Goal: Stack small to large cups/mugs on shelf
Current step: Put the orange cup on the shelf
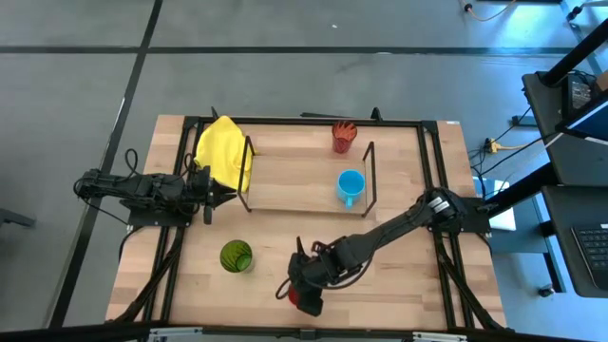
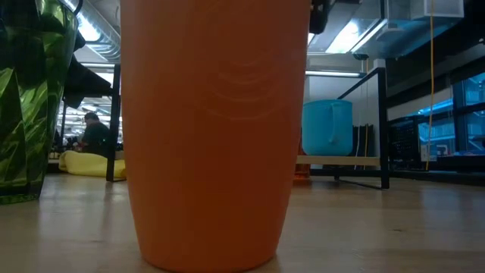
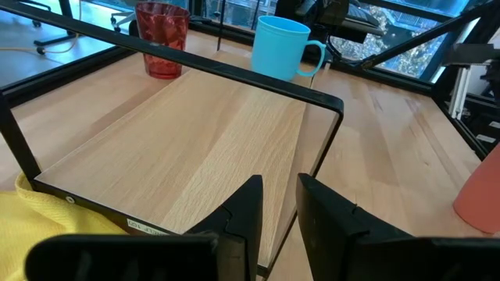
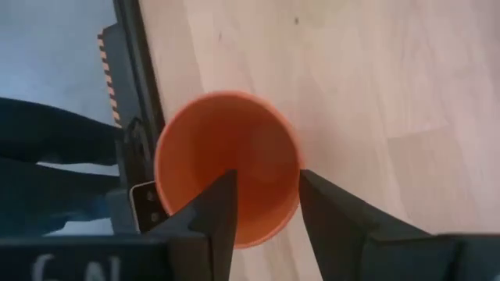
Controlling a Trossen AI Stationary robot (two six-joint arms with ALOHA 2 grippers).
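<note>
Two cups stand empty, red tumbler (image 1: 343, 137) behind shelf and blue mug (image 1: 350, 186) on shelf (image 1: 294, 176).

The light wooden shelf board with black wire end frames (image 1: 294, 176) lies on the back half of the wooden counter (image 1: 399, 275). On the counter behind it, the taller orange-red translucent tumbler (image 1: 343, 138) stands at the right, with the light blue handled mug (image 1: 350, 186) in front of it on the shelf. The crumpled yellow cloth (image 1: 225, 152) lies beside the shelf's left end. On the counter in front of the shelf, the green translucent tumbler (image 1: 236, 256) stands left of the short red cup (image 1: 306, 300), which sits near the front edge.
</note>
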